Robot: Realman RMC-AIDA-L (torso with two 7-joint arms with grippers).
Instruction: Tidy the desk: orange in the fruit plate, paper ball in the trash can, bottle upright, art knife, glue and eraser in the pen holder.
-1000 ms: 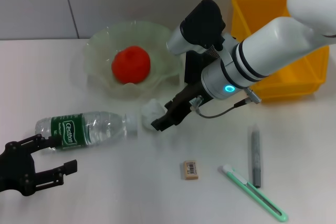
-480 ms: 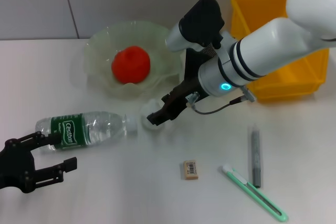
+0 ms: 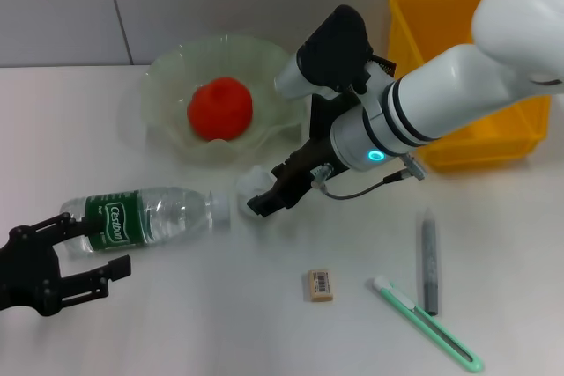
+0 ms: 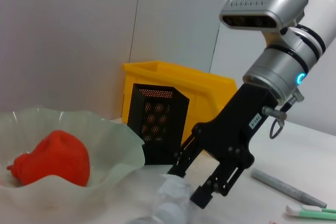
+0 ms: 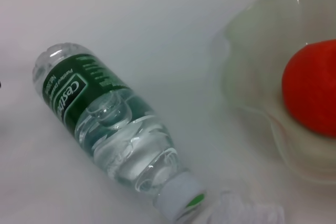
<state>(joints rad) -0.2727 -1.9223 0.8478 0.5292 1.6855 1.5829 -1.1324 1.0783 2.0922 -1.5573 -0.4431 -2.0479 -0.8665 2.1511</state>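
Note:
The orange (image 3: 220,107) lies in the pale green fruit plate (image 3: 172,63). A clear bottle (image 3: 141,215) with a green label lies on its side, cap toward the white paper ball (image 3: 249,182). My right gripper (image 3: 267,191) is open and low at the paper ball, its fingers on either side of it; the left wrist view shows this gripper (image 4: 193,183) just beside the ball (image 4: 170,190). My left gripper (image 3: 106,246) is open at the front left, by the bottle's base. The eraser (image 3: 321,284), green art knife (image 3: 427,323) and grey glue stick (image 3: 428,260) lie at the front right.
A yellow trash can (image 3: 467,143) stands at the back right. The black mesh pen holder (image 4: 157,121) stands in front of it, mostly hidden behind my right arm in the head view. The right wrist view shows the bottle (image 5: 110,140) and the plate (image 5: 252,66).
My right gripper has moved left and down, closing in on the paper ball. My left gripper has shifted slightly up near the bottle's base.

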